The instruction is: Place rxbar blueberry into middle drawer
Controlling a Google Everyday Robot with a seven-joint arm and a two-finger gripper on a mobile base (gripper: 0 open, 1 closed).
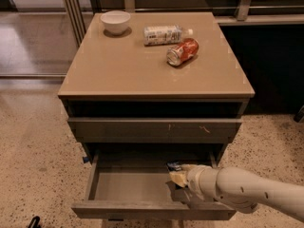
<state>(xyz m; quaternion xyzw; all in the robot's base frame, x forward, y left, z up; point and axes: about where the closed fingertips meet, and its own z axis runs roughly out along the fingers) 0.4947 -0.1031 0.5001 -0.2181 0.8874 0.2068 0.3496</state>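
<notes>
A speckled floor (pixel 33 141) surrounds a cabinet whose tan worktop (pixel 142 75) carries a white bowl (pixel 116 21) at its far-left corner, with a bottle (pixel 163 34) and a can (pixel 183 52) lying near the far edge. Below a scratched drawer front (pixel 156 127), the middle drawer (pixel 128 185) stands open. The end effector (pixel 176 178) is inside at its right, clamped on the rxbar blueberry (pixel 173 166).

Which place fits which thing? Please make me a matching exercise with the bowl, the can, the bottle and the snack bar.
Things:
1. white bowl
2. orange-red can
3. white labelled bottle
4. rxbar blueberry

Places:
A. held in the gripper, which reaches into the open middle drawer at its right side
B. lying on its side on the cabinet top, in front of the bottle
C. standing upright at the back left of the cabinet top
D. lying on its side at the back of the cabinet top, right of the bowl

Pairs: 1-C, 2-B, 3-D, 4-A
</notes>
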